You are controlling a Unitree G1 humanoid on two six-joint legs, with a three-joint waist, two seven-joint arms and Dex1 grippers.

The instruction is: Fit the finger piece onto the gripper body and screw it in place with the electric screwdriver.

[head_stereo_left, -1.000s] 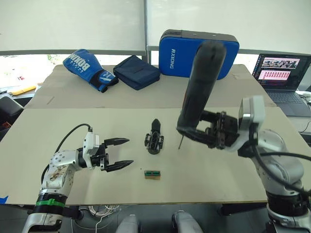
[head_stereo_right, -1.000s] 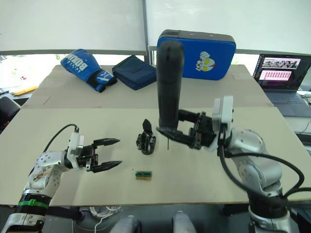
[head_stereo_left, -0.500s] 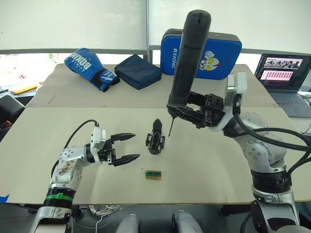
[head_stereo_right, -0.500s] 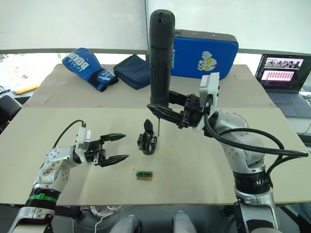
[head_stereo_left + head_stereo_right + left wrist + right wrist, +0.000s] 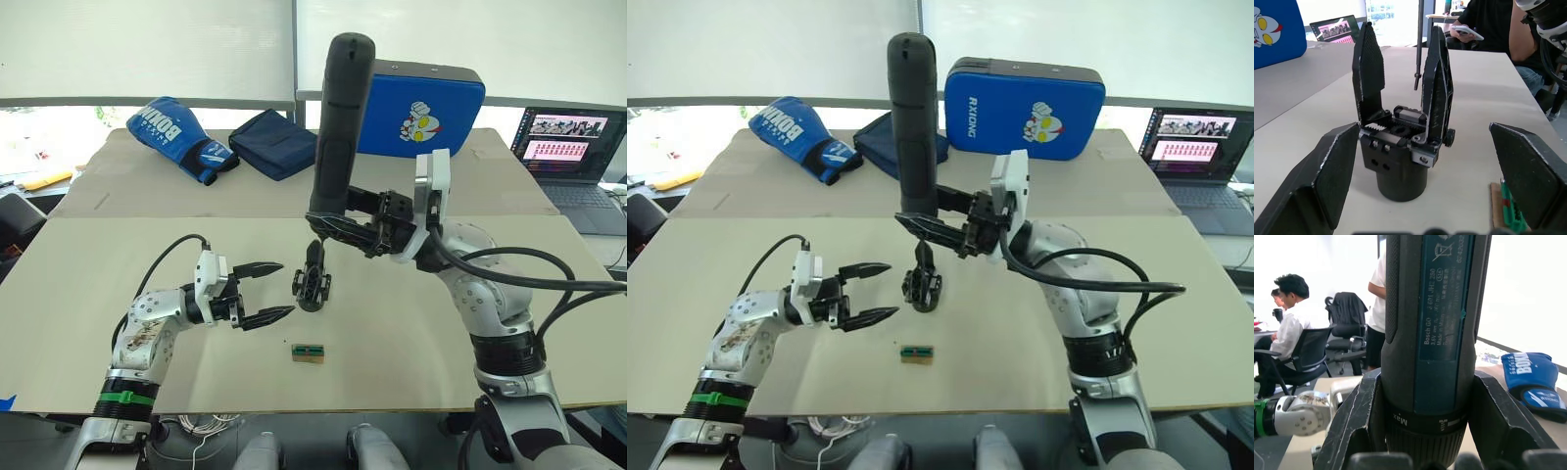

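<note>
On the tan table (image 5: 460, 343), the right gripper (image 5: 338, 227) clamps the electric screwdriver (image 5: 333, 127) upright over the gripper body (image 5: 312, 281) for screwing; the left gripper (image 5: 266, 291), spread, waits beside it.

We see the gripper body (image 5: 312, 285) standing upright on its round black base on the bench (image 5: 411, 343), a toothed rack across its block and two pointed black fingers rising from it, set a little apart. One of these would be the finger piece (image 5: 1368, 73), though we cannot tell which. The electric screwdriver (image 5: 335, 137), thick, black and rounded on top, stands nearly upright in the right pincer (image 5: 345, 227), its thin metal bit (image 5: 1419, 44) pointing down just behind the fingers, not touching them.
</note>
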